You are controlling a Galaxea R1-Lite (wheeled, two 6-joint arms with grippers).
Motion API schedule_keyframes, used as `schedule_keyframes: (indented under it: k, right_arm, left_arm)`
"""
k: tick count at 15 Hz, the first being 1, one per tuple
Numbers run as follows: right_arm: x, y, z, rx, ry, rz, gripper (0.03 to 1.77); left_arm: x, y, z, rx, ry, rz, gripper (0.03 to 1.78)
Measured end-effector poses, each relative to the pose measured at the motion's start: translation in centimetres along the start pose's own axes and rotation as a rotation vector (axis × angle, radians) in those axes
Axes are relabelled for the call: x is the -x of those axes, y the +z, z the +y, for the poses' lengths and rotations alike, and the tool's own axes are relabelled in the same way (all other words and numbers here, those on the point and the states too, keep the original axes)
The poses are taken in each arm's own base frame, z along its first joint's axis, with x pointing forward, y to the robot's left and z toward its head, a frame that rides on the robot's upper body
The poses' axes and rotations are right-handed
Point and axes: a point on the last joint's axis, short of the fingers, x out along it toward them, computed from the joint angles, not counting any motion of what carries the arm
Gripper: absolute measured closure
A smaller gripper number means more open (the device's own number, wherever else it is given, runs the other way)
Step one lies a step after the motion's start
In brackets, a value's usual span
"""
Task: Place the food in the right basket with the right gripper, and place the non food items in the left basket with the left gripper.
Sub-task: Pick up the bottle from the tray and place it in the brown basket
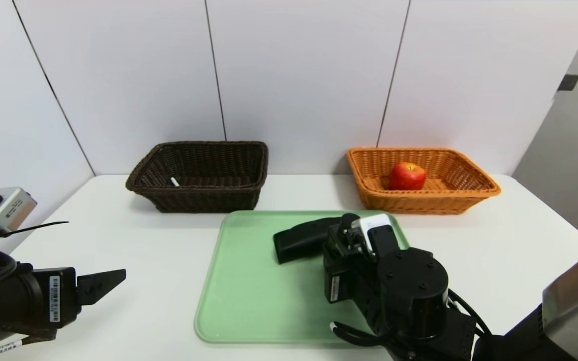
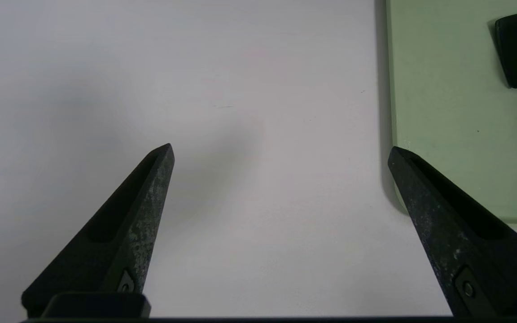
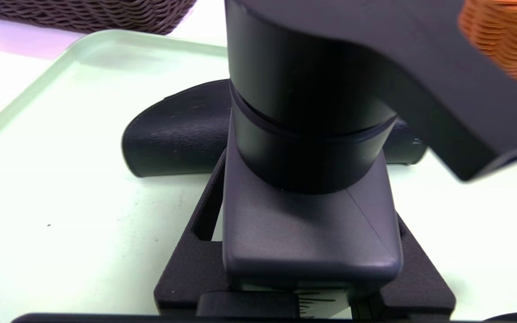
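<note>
The small black bottle fills the right wrist view, and the right gripper appears clamped around its lower body over the green tray. The glasses case lies just behind it. The likely fault is sorting: this arm serves the right basket at 1 o'clock, where the apple already sits, while the bottle belongs in the left basket at 11 o'clock with the pen. A low grip could let it tip. The left gripper hangs spread at 8 o'clock over bare table
</note>
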Motion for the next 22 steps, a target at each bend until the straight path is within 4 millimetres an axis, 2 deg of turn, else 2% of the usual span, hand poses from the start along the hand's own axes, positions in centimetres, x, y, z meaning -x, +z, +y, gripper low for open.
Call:
schedule_keyframes:
  k: [3, 5, 9, 13, 18, 22]
  right_arm:
    - [0.6, 0.7, -0.2, -0.003, 0.014, -0.015, 1.17]
    - [0.9, 2.1, -0.3, -0.005, 0.039, -0.049, 1.17]
    - [1.1, 6.7, 0.1, -0.007, 0.075, -0.125, 1.17]
    - [0.9, 12.4, 0.7, -0.03, 0.132, -0.166, 1.17]
    - [-0.7, 17.7, 1.5, -0.036, 0.202, -0.186, 1.17]
    - [-4.0, 19.4, 2.8, -0.036, 0.25, -0.2, 1.17]
  left_arm:
    - [0.0, 0.0, 0.0, -0.001, -0.001, 0.0, 0.12]
    - [0.0, 0.0, 0.0, 0.0, -0.001, -0.002, 0.12]
    - [0.0, -0.1, 0.0, -0.002, 0.0, 0.002, 0.12]
    - [0.0, -0.1, 0.0, -0.022, -0.004, 0.006, 0.12]
    - [-0.1, -0.2, -0.1, -0.028, -0.007, 0.011, 0.12]
    - [-0.1, -0.2, -0.3, -0.031, -0.011, 0.012, 0.12]
